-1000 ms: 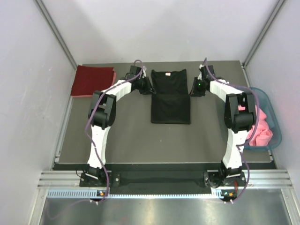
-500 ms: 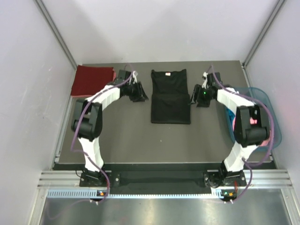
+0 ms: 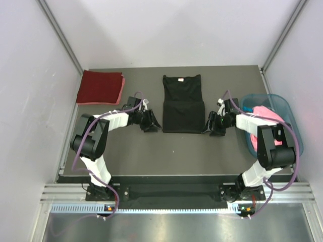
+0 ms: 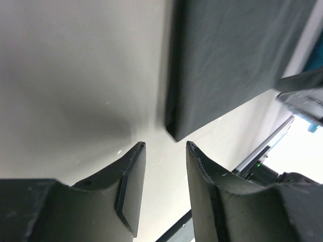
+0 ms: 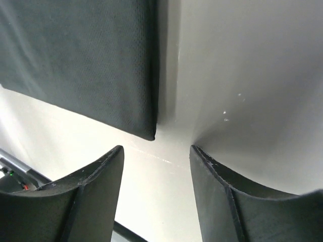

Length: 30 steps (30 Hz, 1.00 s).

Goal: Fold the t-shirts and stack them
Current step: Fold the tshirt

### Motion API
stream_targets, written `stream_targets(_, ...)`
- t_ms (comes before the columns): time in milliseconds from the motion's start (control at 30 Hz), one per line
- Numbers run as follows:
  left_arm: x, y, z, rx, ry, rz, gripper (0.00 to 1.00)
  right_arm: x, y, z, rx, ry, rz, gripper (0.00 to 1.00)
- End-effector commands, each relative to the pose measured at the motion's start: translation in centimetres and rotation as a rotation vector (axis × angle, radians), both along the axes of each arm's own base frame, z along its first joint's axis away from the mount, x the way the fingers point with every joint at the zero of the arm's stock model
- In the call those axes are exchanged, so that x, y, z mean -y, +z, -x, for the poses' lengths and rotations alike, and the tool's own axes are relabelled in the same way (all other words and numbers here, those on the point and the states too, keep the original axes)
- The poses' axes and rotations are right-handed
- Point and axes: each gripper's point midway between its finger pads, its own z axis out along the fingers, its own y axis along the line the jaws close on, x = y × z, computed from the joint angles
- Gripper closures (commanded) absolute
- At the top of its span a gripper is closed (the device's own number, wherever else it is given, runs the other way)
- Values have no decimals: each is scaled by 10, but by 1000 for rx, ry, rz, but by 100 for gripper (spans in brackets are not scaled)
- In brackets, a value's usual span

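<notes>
1. Black t-shirt (image 3: 183, 103): large, plain, laid flat on the grey surface (image 3: 151, 151) as a long rectangle with the sleeves tucked in. The collar is at the end far from both tools. A crosswise edge runs midway, and the near half is a thicker, doubled layer. It lies between the two tools, with one near corner just ahead of each.
2. Left tool (image 3: 151, 121): fingers narrowly parted and empty. In its wrist view the shirt corner (image 4: 174, 133) lies just beyond the fingertips (image 4: 135, 166), not between them.
3. Right tool (image 3: 212, 124): fingers wide apart and empty, with the other near corner (image 5: 149, 132) just ahead of the gap.
4. Dark red t-shirt (image 3: 100, 86): folded into a flat square, well beyond and outward of the left tool.
5. Teal basket (image 3: 282, 102): plastic, outward of the right tool at the surface's edge. It holds crumpled pink cloth (image 3: 265, 113), and the right arm hides part of it.
</notes>
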Motion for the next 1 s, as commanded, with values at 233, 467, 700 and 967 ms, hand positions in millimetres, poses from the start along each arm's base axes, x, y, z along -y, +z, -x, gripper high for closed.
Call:
stream_targets(233,29,10,-5,66,-3,82,56,-8,-2,-1,66,-31,-59,50)
stream_targets(467,27,-11,10,20,-1,30,58,-5,-4,-5,68,-45,-37,55)
stream_targets(700,24,-20,10,11,9,5,60,-6,-5,-10,73,-43,-46,59)
stream_targets(967,19,-25,4,5,12,-46,61,-11,-5,-13,78,-29,-66,60)
